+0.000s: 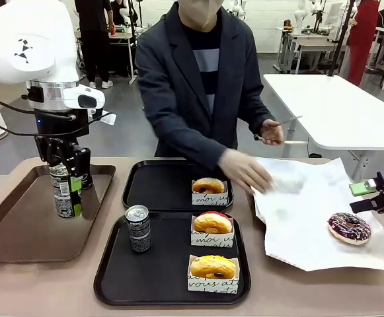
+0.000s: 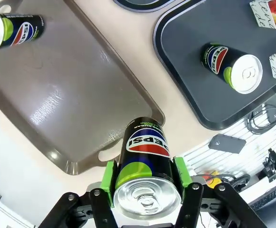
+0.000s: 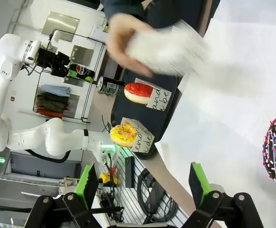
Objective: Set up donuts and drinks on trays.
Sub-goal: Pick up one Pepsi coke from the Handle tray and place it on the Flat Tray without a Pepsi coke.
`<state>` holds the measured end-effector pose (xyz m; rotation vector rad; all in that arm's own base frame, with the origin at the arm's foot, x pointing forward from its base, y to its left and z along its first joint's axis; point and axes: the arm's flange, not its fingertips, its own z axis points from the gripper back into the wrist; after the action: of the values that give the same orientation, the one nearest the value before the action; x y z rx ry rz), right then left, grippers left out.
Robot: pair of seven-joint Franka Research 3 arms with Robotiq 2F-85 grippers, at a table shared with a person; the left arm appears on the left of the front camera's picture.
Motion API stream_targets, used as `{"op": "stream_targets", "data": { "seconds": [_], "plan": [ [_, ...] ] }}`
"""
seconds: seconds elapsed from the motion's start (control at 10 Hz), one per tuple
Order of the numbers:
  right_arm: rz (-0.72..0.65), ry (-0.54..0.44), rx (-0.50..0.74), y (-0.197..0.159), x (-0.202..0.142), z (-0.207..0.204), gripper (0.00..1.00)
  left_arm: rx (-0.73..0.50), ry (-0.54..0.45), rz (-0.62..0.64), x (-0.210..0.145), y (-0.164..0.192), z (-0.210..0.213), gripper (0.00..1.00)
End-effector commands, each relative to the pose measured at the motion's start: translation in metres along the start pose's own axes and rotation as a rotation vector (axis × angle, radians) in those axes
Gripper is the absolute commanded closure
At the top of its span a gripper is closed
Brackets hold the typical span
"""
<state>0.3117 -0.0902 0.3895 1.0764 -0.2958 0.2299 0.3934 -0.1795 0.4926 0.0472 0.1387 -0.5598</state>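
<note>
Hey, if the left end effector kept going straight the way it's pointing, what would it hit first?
The left end effector points down, shut on a Pepsi can; the can's base would meet the brown tray first, probably near its rim. Gap unclear.

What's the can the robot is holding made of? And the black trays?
The can in the left gripper looks like metal: it has a shiny silver top and glossy printed sides. The black trays look like plastic, smooth and slightly shiny, with moulded rounded rims, though I can't be sure.
</note>
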Motion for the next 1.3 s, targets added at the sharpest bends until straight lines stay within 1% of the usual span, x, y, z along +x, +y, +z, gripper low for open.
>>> {"op": "stream_targets", "data": {
  "seconds": [0.0,1.0,1.1,1.2],
  "plan": [
    [0.016,-0.025,0.023,-0.001,0.002,-0.003,0.00,0.002,-0.003,0.000,-0.001,-0.001,0.002,0.42],
    [0.016,-0.025,0.023,-0.001,0.002,-0.003,0.00,0.002,-0.003,0.000,-0.001,-0.001,0.002,0.42],
    [0.016,-0.025,0.023,-0.001,0.002,-0.003,0.00,0.000,0.000,0.000,0.000,0.000,0.000,0.42],
    [0.016,-0.025,0.023,-0.001,0.002,-0.003,0.00,-0.004,-0.025,-0.024,0.011,0.004,0.008,0.42]
  ]
}}
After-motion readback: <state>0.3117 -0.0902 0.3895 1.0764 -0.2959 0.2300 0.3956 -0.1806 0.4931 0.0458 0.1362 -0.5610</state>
